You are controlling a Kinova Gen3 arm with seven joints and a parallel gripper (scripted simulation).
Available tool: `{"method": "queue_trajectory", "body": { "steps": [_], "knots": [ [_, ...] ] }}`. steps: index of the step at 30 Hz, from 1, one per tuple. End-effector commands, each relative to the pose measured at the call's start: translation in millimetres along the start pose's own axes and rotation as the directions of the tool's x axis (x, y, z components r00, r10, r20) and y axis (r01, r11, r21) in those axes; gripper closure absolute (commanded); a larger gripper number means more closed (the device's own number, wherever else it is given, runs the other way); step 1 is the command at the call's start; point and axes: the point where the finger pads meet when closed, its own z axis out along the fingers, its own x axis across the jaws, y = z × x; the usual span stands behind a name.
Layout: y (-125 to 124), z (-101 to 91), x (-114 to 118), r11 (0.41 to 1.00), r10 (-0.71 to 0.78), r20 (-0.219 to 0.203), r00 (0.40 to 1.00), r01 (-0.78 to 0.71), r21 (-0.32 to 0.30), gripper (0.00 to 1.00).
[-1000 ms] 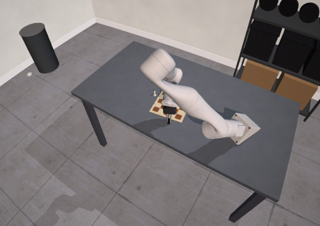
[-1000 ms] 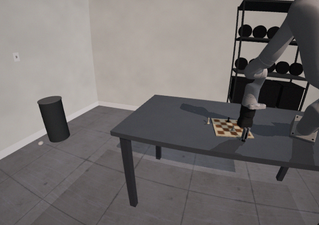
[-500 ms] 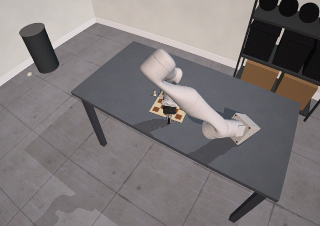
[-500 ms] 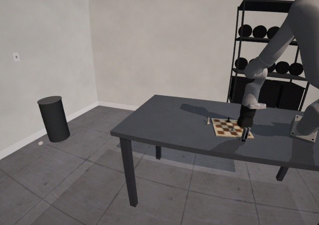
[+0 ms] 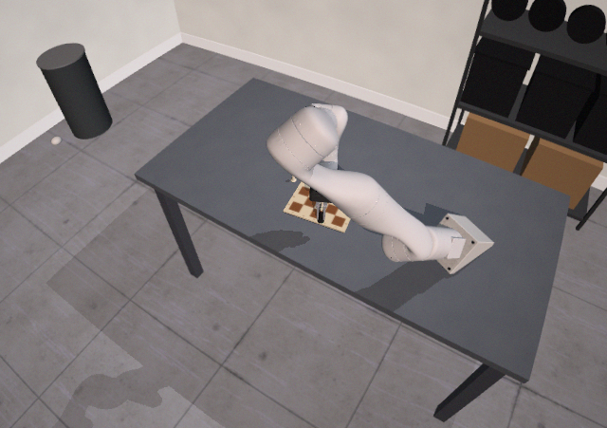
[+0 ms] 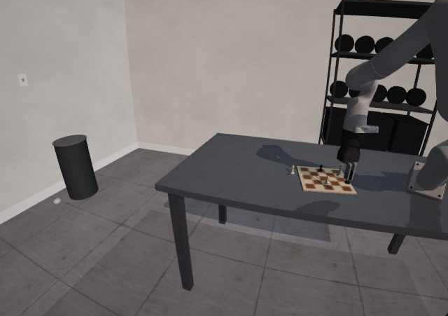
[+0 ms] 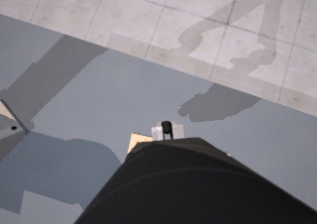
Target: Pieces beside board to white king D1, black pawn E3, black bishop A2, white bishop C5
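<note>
My gripper is shut on a dark piece, apparently the black bishop, held upright over the near right part of the board. Its exact height above the squares cannot be told. A pale piece, apparently the white bishop, stands beside the board's far left corner. On the board, a small black piece, apparently the pawn, stands near the back edge. A tall pale piece, perhaps the white king, stands close left of the fingers.
Another pale piece stands on the board, left of the held piece. The arm hides much of the board in the top view, and the gripper body hides most of it in the wrist view. The robot base stands right of the board.
</note>
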Motion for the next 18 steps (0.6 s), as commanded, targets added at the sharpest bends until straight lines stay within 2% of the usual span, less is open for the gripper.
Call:
{"method": "queue_trajectory", "body": {
  "steps": [1,5,18],
  "knots": [
    [4.2,-22.4,1.4,1.000,0.009,-0.005,1.000,-0.009,-0.020,1.00],
    [3.7,-28.5,1.3,1.000,0.010,-0.006,1.000,-0.010,-0.019,1.00],
    [3.7,-28.6,1.3,1.000,0.010,-0.006,1.000,-0.010,-0.019,1.00]
  ]
}}
